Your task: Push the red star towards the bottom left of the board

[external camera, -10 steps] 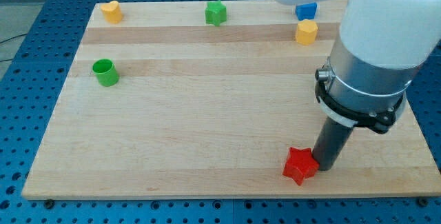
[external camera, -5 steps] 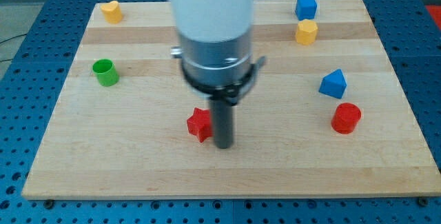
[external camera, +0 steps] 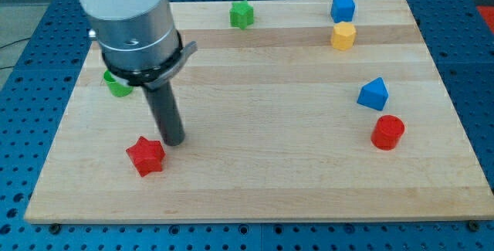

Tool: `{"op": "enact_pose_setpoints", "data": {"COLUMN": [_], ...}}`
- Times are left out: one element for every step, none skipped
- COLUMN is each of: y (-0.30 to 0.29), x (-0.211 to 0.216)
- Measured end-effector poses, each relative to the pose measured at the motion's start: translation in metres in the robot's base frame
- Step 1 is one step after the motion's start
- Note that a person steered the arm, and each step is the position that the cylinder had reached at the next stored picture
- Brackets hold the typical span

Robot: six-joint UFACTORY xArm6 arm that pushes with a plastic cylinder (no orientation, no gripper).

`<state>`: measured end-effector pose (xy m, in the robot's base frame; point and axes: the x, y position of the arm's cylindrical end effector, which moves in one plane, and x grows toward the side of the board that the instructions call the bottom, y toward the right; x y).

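Red star (external camera: pixel 146 155) sits near table's (external camera: pixel 255 197) bottom-left corner, my tip (external camera: pixel 174 142) just beside its upper-right point. Looks light, rigid, apt to spin; push thru its centre. End effector: plain rod, nothing to open/close.

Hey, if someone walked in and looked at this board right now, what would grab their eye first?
Probably the big white and grey arm at the view's upper left, its dark rod ending at my tip just up and right of the red star near the bottom left. It partly hides a green cylinder.
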<state>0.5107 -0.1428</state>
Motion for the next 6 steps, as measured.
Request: {"op": "enact_pose_setpoints", "data": {"y": [-0.077,-0.09,-0.09,-0.051,0.013,0.021], "x": [0.005,0.005,0.0,-0.03,-0.038,0.001]}}
